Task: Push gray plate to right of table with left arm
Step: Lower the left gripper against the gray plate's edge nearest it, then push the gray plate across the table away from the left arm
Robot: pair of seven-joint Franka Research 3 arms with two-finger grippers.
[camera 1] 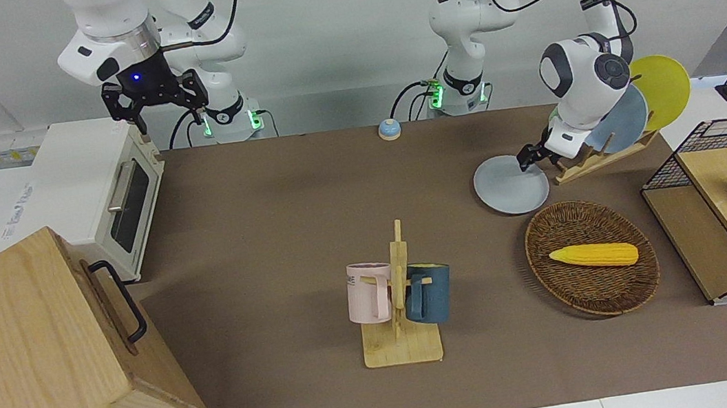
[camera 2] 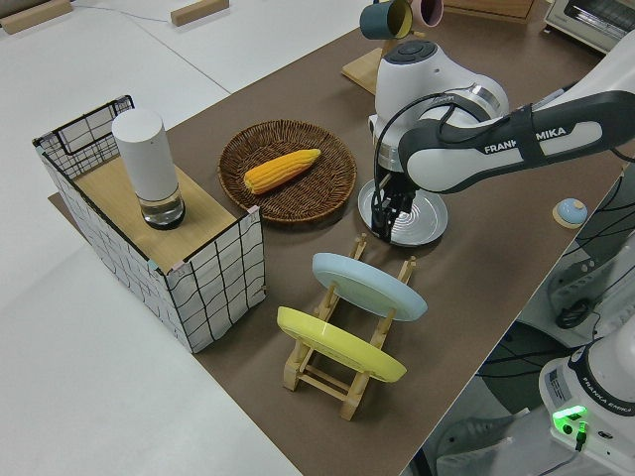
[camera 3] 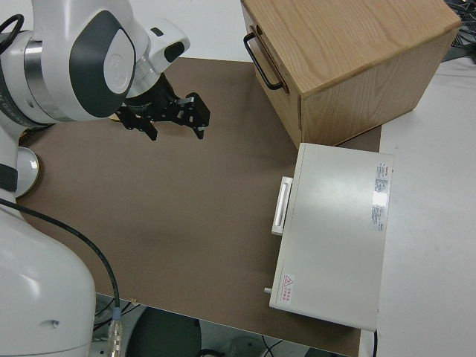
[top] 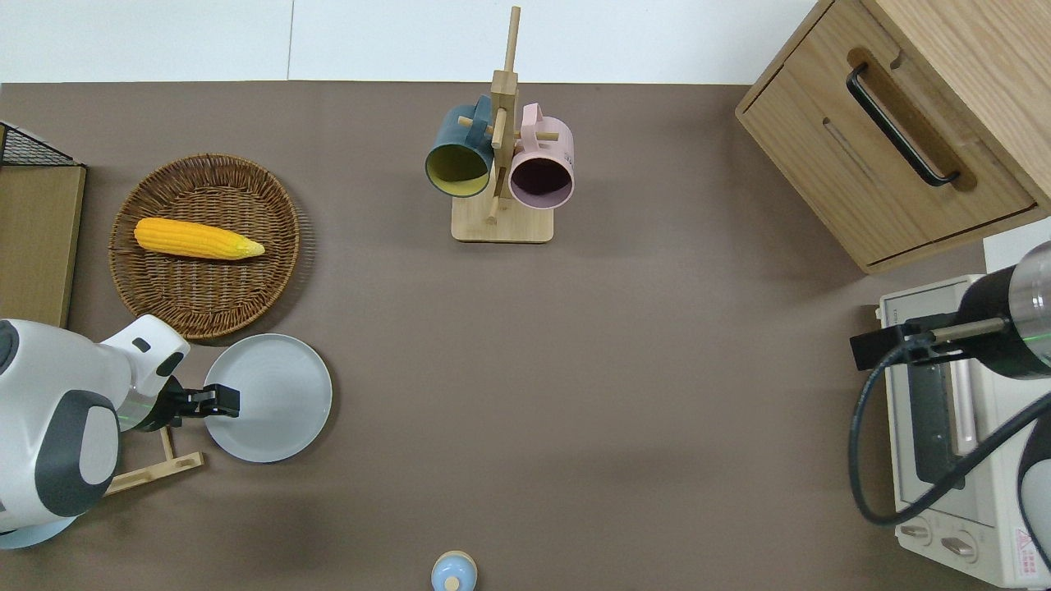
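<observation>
While my left gripper (top: 220, 401) sits low on the gray plate (top: 275, 397), fingers still wide apart, I push next.

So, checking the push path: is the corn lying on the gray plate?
No, the corn lies in the wicker basket; the gray plate holds nothing.

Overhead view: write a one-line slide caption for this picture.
Left gripper over the gray plate at its rim beside the wooden plate rack; right arm parked.
</observation>
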